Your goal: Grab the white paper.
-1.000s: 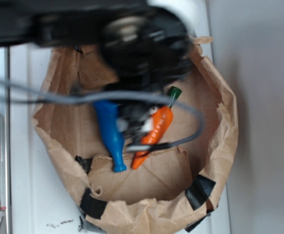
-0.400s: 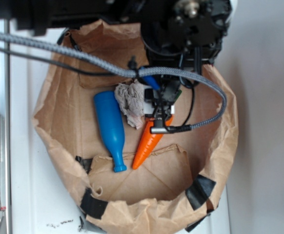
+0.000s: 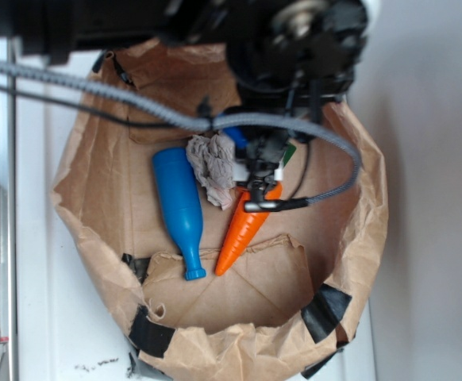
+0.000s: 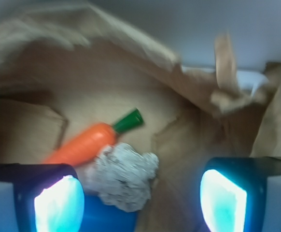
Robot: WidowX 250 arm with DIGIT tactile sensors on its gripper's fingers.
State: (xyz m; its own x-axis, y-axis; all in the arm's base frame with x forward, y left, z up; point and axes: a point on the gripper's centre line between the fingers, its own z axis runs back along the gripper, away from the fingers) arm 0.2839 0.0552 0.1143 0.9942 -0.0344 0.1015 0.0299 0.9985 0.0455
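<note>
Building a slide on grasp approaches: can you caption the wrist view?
Open gripper above crumpled white paper wad, beside orange toy carrot, inside brown paper bag.

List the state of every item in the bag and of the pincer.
white paper: crumpled, lying free between bottle and carrot, not gripped.
blue bottle: lying on its side, neck toward the near rim.
carrot: lying flat, its green top under the arm.
paper bag: open, rim rolled down, taped.
pincer: open, empty, above the paper.
</note>
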